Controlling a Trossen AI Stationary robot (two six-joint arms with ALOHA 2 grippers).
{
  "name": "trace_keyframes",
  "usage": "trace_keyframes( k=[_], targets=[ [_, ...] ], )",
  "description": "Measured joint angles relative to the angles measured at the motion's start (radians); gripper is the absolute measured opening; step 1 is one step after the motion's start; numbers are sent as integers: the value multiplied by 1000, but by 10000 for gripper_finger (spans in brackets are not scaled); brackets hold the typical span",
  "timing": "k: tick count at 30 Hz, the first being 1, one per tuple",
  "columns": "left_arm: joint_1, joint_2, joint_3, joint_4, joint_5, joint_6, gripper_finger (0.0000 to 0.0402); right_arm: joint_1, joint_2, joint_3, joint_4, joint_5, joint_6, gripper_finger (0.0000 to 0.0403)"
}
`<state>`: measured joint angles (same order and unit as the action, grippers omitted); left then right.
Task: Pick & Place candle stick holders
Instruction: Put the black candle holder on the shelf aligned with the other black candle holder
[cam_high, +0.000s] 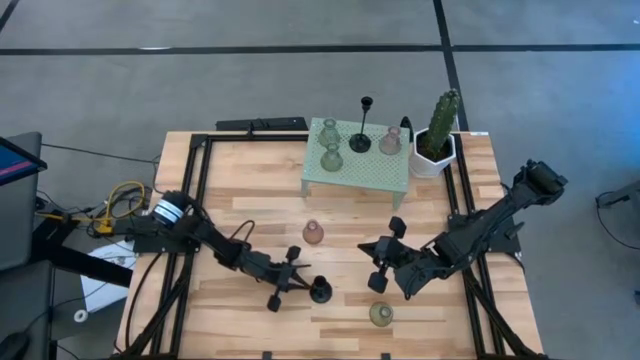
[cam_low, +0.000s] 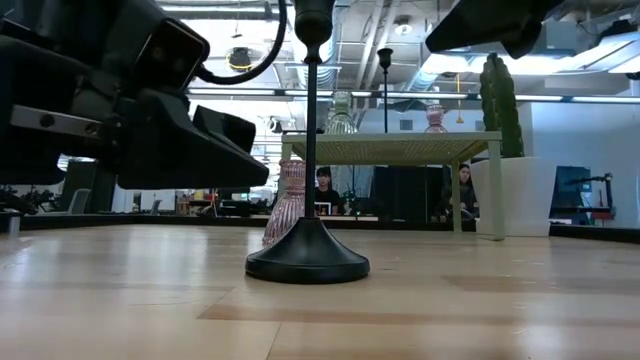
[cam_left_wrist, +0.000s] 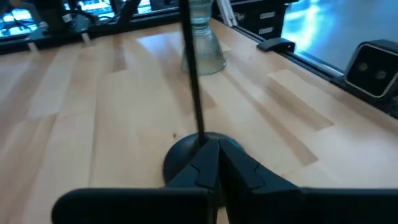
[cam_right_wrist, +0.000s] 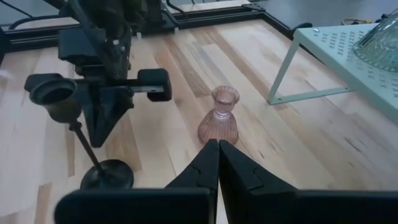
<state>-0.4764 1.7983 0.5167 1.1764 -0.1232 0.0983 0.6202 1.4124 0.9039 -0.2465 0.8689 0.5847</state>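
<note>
My left gripper (cam_high: 297, 281) sits low over the front of the wooden slatted table (cam_high: 250, 170), its fingers pressed together and holding nothing, just beside the tall thin black candle holder (cam_high: 320, 292), whose slim stem rises upright from a round domed base to a small cup. My right gripper (cam_high: 383, 265) hangs nearby, also closed and empty. Between and behind them stands a squat ribbed pink glass holder (cam_high: 313, 233); a dull green glass one (cam_high: 381, 314) sits nearer the front edge. Farther back, the mint-green mesh stand (cam_high: 372, 176) carries two green holders (cam_high: 330, 158), another thin black stem (cam_high: 364, 125) and a pink one (cam_high: 390, 141), beside a white-potted cactus (cam_high: 437, 135).
</note>
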Motion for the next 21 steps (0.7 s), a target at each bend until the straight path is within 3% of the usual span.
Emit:
trace_keyframes(
  k=[8,21],
  targets=[
    [10,14,12,-2,-3,-30,23,1,-1,0,1,0,0,0],
    [19,14,56,-9,-2,-37,154,-1,-1,0,2,0,0,0]
  ],
)
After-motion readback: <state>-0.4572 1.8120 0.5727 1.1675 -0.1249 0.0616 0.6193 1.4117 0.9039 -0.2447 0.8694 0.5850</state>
